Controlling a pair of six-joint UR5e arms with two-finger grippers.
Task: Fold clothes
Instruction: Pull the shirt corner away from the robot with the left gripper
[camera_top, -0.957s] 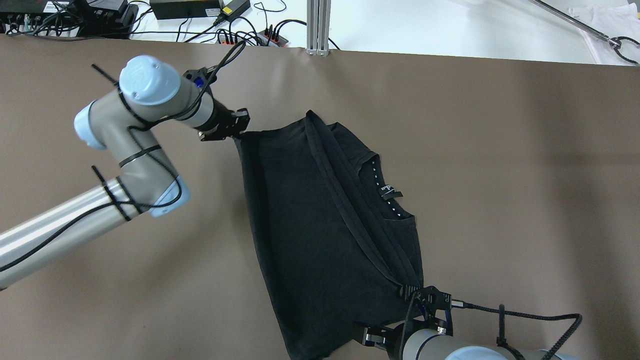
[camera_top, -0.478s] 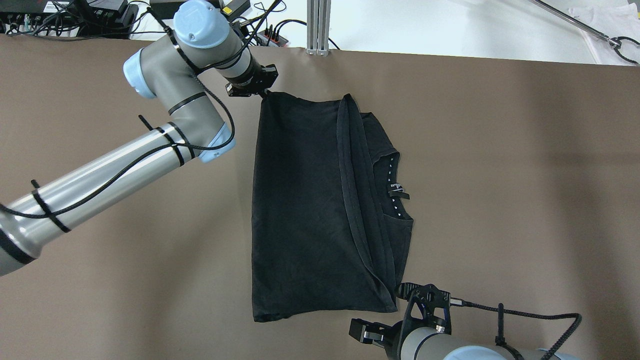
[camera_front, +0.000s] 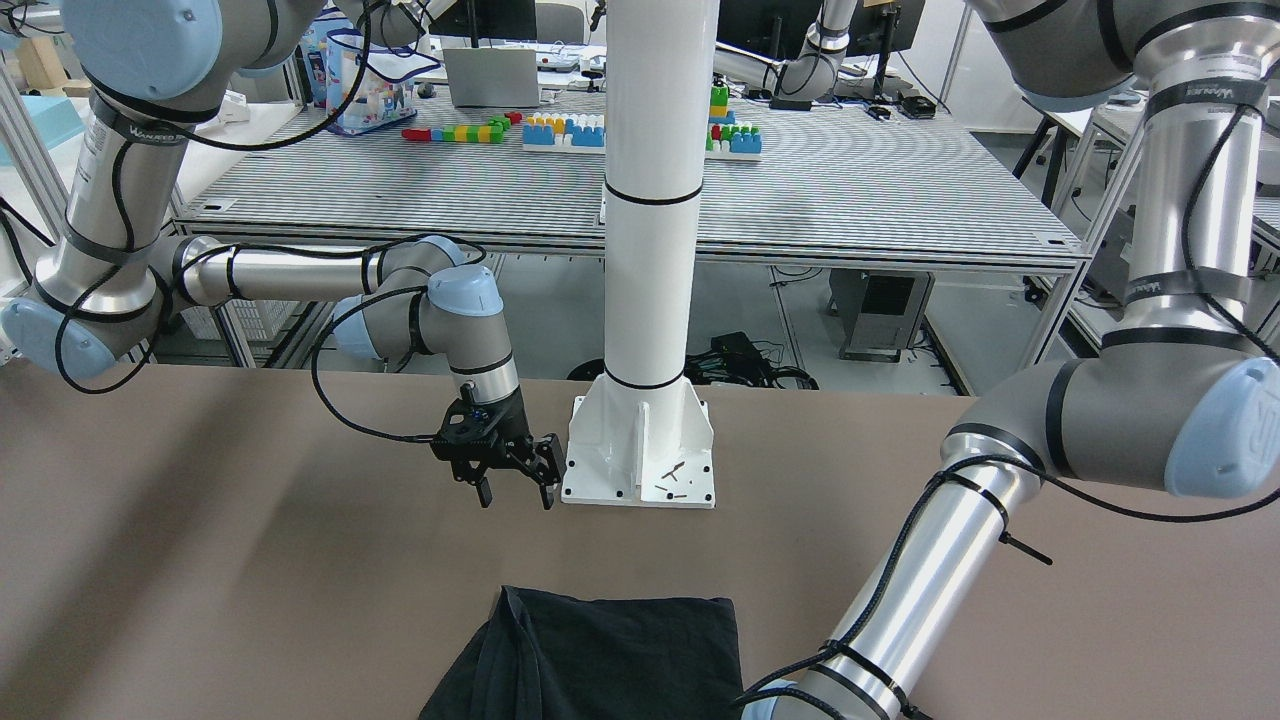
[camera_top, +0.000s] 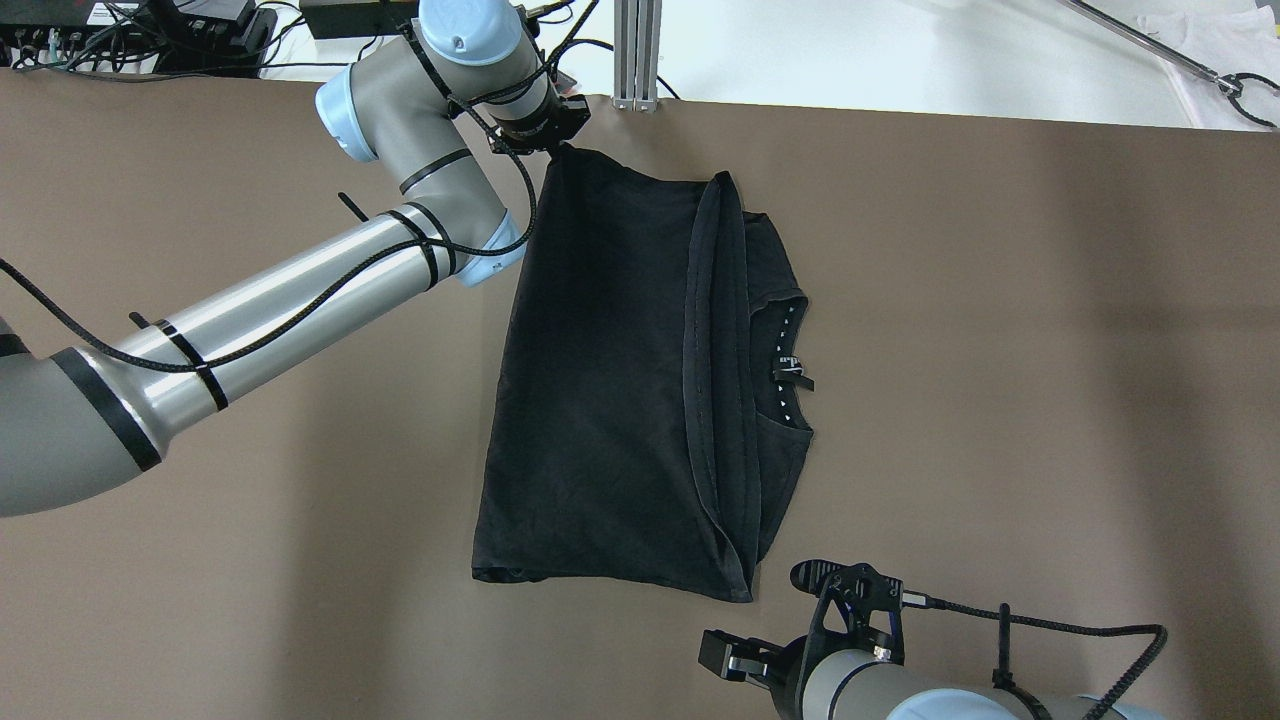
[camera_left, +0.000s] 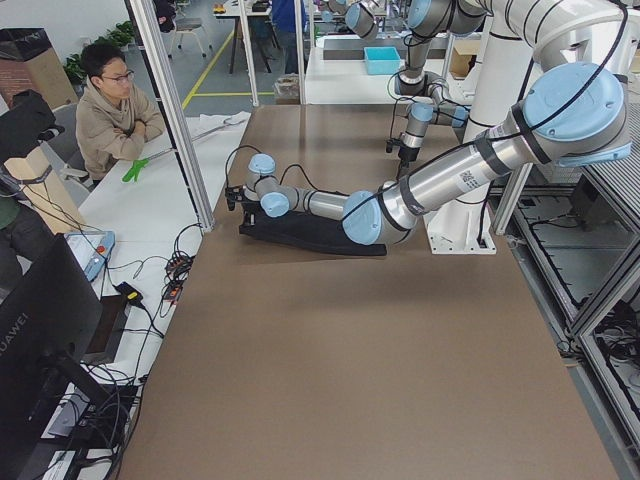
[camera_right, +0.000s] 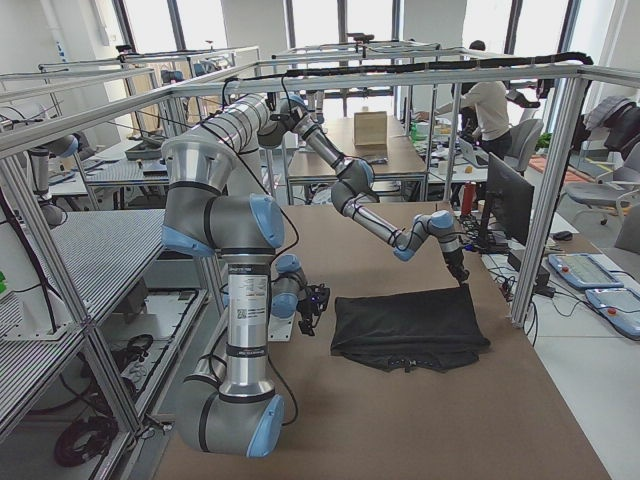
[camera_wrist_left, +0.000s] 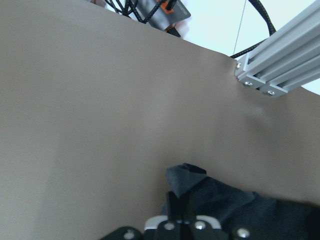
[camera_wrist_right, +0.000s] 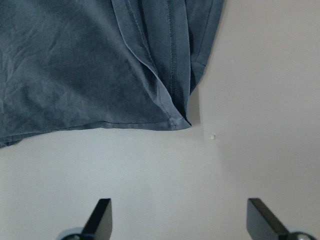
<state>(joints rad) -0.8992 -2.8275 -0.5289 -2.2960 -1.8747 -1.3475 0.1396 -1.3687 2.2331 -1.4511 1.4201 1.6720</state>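
Across the middle of the brown tabletop (camera_top: 1000, 400) lies a black T-shirt (camera_top: 600, 400), folded over on itself, its long axis running from the robot's side toward the far edge. A stitched hem band (camera_top: 700, 400) runs the length of the fold and sits just beside the open neckline, where a small neck label (camera_top: 793, 372) shows. Seen from overhead, the left gripper (camera_top: 552, 140) is at the far left corner of the shirt, close to the far edge of the tabletop and near an aluminium post (camera_top: 636, 50). In the left wrist view its fingers (camera_wrist_left: 177, 202) are closed together on a small peak of black fabric at that corner. The rest of the shirt looks flat, with light creasing along the near edge. The right gripper (camera_front: 515, 485) hangs above bare tabletop beside the base plate (camera_front: 640, 470) of a white pillar (camera_front: 655, 200), apart from the cloth. Its fingers (camera_wrist_right: 101, 217) stand wide apart with nothing between them, and in the right wrist view the shirt's near right corner lies ahead of them, not touching. The right arm enters at the bottom of the overhead view. Beyond the table's far edge on the robot's right, a person (camera_left: 110, 110) sits with arms crossed.
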